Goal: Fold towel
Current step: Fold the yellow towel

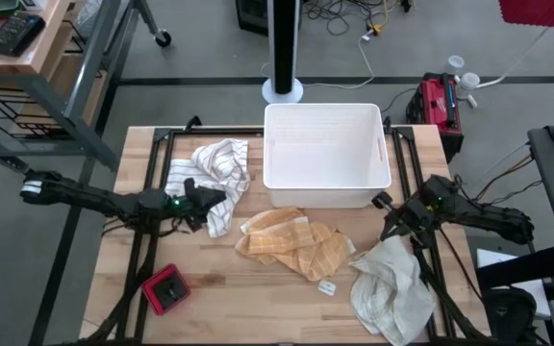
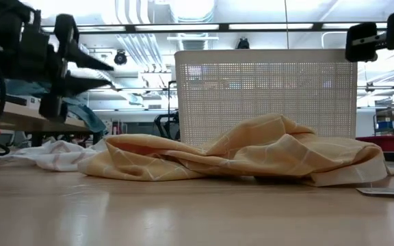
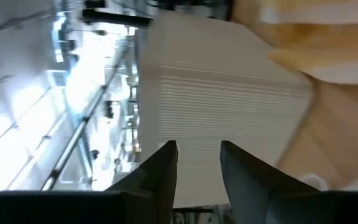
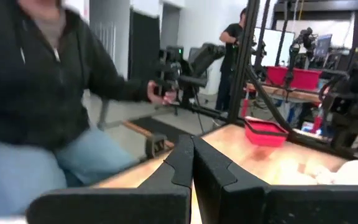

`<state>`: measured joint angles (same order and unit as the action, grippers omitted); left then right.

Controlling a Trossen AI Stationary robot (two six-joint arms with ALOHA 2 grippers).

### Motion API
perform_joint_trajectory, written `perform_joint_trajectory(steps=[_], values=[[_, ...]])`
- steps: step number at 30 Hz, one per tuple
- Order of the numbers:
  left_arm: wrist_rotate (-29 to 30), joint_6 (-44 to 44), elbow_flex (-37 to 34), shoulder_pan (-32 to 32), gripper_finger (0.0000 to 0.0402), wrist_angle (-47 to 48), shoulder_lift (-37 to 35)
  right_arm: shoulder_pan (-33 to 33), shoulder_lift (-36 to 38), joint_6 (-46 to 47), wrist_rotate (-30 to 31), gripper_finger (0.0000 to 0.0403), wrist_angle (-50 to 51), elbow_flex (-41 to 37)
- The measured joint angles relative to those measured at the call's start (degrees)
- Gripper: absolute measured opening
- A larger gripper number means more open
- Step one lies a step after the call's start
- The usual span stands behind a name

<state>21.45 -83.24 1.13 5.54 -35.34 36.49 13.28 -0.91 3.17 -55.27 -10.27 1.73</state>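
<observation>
The left gripper point(image 1: 221, 195) reached low over the tabletop's left half, fingers partly apart and holding nothing, just beside the striped white cloth point(image 1: 216, 171). The right gripper point(image 1: 383, 203), pinched closed and empty, hovered beside the white perforated plastic bin point(image 1: 326, 154). The crumpled yellow checked towel point(image 1: 292, 242) lay mid-table.

A light wooden worktop point(image 1: 258, 288) carries several things. A white rectangular bin point(image 1: 326, 154) sits at its far middle. A white striped towel point(image 1: 217, 173) lies crumpled just left of the bin. An orange checked towel point(image 1: 294, 245) lies bunched in the centre, a small white tag point(image 1: 327, 286) beside it. A pale cream towel point(image 1: 392, 288) lies heaped near the front right. A small red box point(image 1: 166, 289) rests at the front left.
</observation>
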Motion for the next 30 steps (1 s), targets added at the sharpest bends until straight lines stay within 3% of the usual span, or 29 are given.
perform_joint_trajectory(steps=[4, 8, 17, 24, 30], values=[[-0.2, 4.3, 0.0, 0.0, 0.0113, -7.2, 0.0, 0.0, 0.0, 13.3, 5.8, 0.0, -4.8, 0.0], [-0.1, 6.8, 0.0, 0.0, 0.0113, -9.7, 0.0, 0.0, 0.0, 16.4, 10.3, 0.0, -6.9, 0.0], [-0.1, 5.9, 0.0, 0.0, 0.0113, -10.5, 0.0, 0.0, 0.0, 24.4, 10.4, 0.0, -8.5, 0.0], [0.0, 5.8, 0.0, 0.0, 0.0113, -10.3, 0.0, 0.0, 0.0, 16.2, 10.0, 0.0, -9.3, 4.1], [0.0, 5.8, 0.0, 0.0, 0.0113, -10.0, 0.1, 0.0, -1.2, 11.9, 10.8, 0.0, 2.1, 14.5]])
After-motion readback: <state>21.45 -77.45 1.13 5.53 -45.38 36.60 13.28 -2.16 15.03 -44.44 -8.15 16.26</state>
